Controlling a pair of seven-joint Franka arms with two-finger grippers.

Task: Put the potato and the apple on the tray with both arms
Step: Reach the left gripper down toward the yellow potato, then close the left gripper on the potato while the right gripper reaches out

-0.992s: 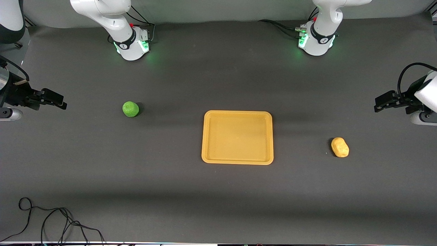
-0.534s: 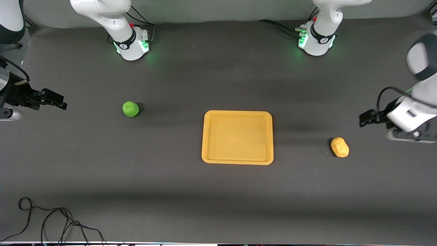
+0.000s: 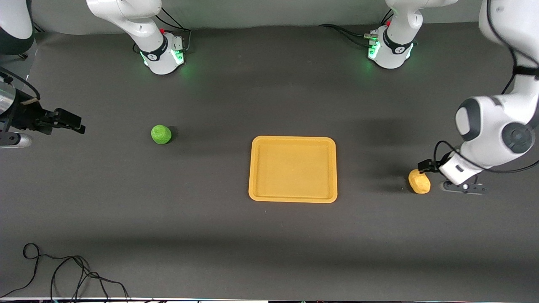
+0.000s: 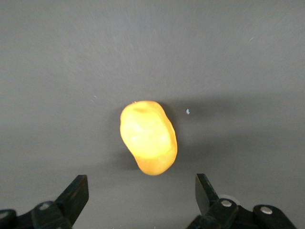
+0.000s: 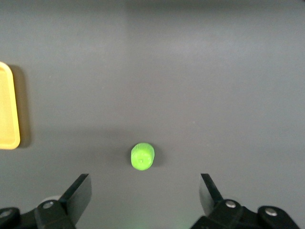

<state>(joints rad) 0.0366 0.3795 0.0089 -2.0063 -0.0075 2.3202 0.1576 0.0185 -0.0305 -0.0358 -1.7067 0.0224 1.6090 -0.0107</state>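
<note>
The yellow-tan potato lies on the dark table toward the left arm's end; it fills the middle of the left wrist view. My left gripper is open and a hand's height above the potato, which lies just ahead of its fingers. The green apple lies toward the right arm's end and shows small in the right wrist view. My right gripper is open and empty, up over the table's end, well apart from the apple. The orange-yellow tray lies empty between the two fruits.
A black cable loops on the table at the front edge near the right arm's end. The arm bases stand along the back edge. The tray's rim shows at the edge of the right wrist view.
My left arm has swung in and down from the table's end to a hand's height above the potato. My right gripper has hardly moved. The fruits and tray have not moved.
</note>
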